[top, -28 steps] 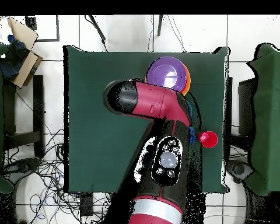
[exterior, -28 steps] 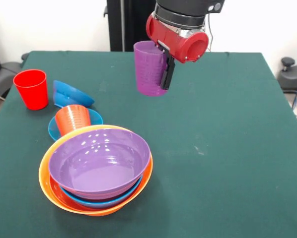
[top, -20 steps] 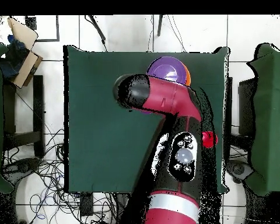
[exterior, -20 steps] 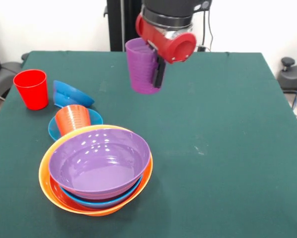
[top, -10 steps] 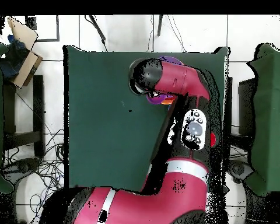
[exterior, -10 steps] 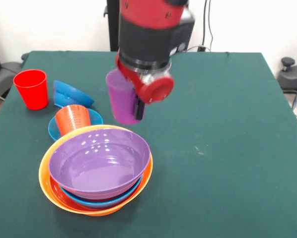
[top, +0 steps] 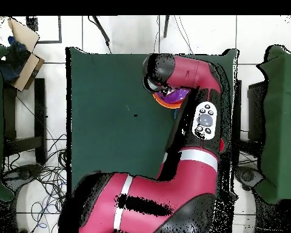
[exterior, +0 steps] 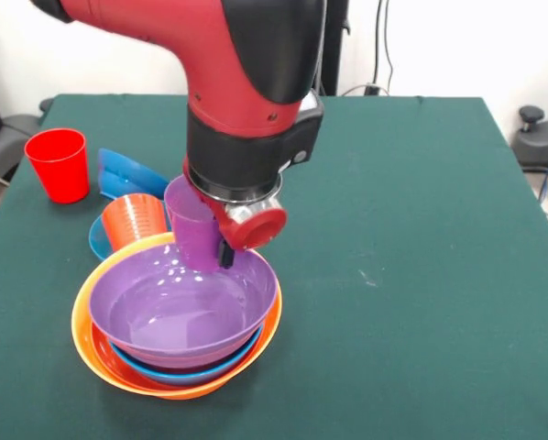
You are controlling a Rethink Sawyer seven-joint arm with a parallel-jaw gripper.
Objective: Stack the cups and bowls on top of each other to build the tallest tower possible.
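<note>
My gripper is shut on the purple cup, one dark finger outside its wall. It holds the cup upright, low over the far side of the purple bowl. That bowl tops the tower, nested in a light blue bowl, a red-orange bowl and the big yellow-orange bowl. The red cup stands at the far left. The orange-red cup sits upside down in a small light blue bowl. A light blue bowl lies tilted behind it. In the overhead view the arm hides all but a sliver of the purple bowl.
The green table stretches to the right of the tower. My arm's red and black wrist hangs over the table's middle. A small orange bowl does not show in either view.
The arm has carried the purple cup from high over the table's far middle down and towards the tower. The cup now hangs just over the purple bowl.
</note>
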